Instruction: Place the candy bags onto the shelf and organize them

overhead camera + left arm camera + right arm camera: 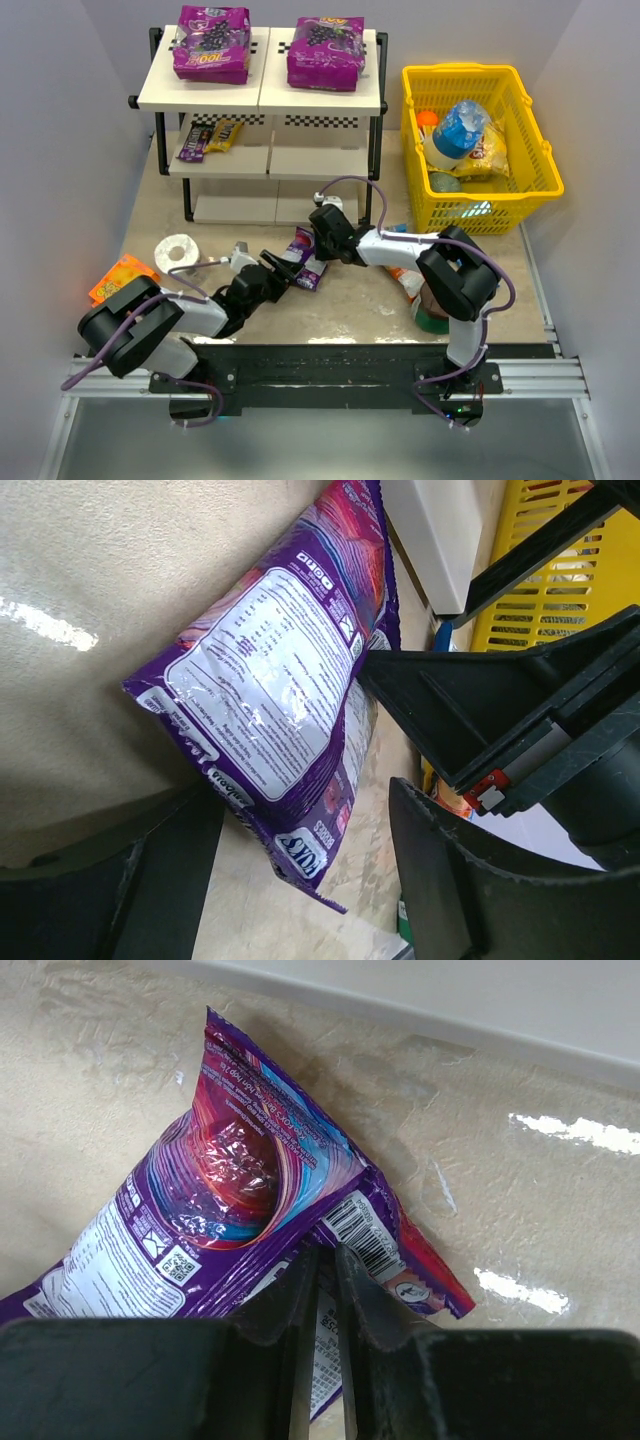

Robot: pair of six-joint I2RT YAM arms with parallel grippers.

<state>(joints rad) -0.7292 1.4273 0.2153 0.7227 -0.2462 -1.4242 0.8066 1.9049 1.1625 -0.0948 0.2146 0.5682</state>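
Observation:
A small purple candy bag (300, 246) (230, 1180) hangs tilted over the table in front of the shelf (262, 92). My right gripper (314, 240) (325, 1255) is shut on its edge. My left gripper (283, 268) (300, 880) is open, and the hanging bag's (270, 670) lower corner sits between its fingers without touching them. Two large purple bags (211, 42) (326, 52) lie on the top board. A dark-purple packet (194, 144) and a yellow one (225, 132) lie on the middle tier's left.
A yellow basket (470, 71) at the right holds a blue-capped bottle (460, 126) and a yellow bag (490, 155). A white tape roll (180, 251) and a flat orange box (121, 278) lie at the left. Orange and green items (428, 308) sit under the right arm.

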